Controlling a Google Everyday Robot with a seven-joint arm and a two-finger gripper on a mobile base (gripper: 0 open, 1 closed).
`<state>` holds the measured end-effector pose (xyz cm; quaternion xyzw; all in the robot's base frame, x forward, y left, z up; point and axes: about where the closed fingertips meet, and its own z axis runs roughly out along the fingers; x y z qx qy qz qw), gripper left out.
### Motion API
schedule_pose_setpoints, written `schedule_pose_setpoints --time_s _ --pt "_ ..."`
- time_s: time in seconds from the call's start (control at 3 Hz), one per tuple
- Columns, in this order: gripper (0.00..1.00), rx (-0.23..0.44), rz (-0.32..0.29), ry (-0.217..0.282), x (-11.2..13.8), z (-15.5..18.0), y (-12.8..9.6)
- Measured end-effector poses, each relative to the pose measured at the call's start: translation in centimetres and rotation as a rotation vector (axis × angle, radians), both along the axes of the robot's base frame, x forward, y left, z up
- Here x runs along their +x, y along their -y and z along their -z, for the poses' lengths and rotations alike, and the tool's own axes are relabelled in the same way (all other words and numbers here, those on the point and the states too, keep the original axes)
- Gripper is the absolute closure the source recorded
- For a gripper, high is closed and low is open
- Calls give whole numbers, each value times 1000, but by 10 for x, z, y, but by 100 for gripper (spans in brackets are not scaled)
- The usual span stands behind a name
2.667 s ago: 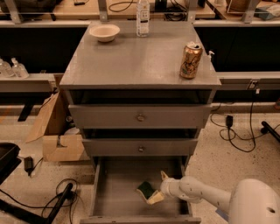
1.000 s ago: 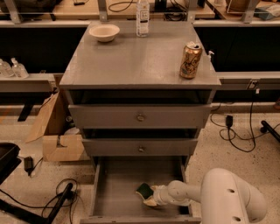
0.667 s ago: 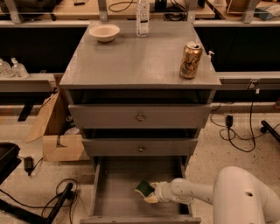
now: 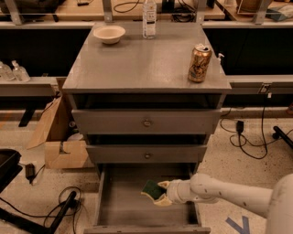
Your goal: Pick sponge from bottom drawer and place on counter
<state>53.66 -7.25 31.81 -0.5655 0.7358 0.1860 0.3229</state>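
Observation:
The bottom drawer [image 4: 123, 208] is pulled open at the foot of the grey cabinet. The sponge [image 4: 150, 188], dark green face up on a pale yellow body, is in the right half of the drawer. My gripper [image 4: 159, 194] reaches in from the right on a white arm, and its pale fingers are closed on the sponge's right end. The sponge looks tilted and slightly off the drawer floor. The counter [image 4: 137, 64] is the cabinet's flat grey top, well above the gripper.
On the counter stand a gold drink can [image 4: 199, 63] at the right, a white bowl [image 4: 109, 34] and a clear bottle [image 4: 149, 13] at the back. Two shut drawer fronts with knobs [image 4: 147, 122] overhang the open drawer. A cardboard box [image 4: 64, 153] and cables lie left.
My arm moved mainly upward. The sponge has shifted up with the gripper's fingers around it.

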Motion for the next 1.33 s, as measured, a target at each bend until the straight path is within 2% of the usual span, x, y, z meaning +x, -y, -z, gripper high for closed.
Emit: schedule_pose_setpoints --time_s 0.33,0.67,1.0,1.33 --pt "100 9 -72 -5 -16 -84 12" --pt "100 -4 -133 10 -10 -181 21" --pt "100 -45 -188 71 17 -326 19" --pt "100 -74 -196 123 35 -414 13"
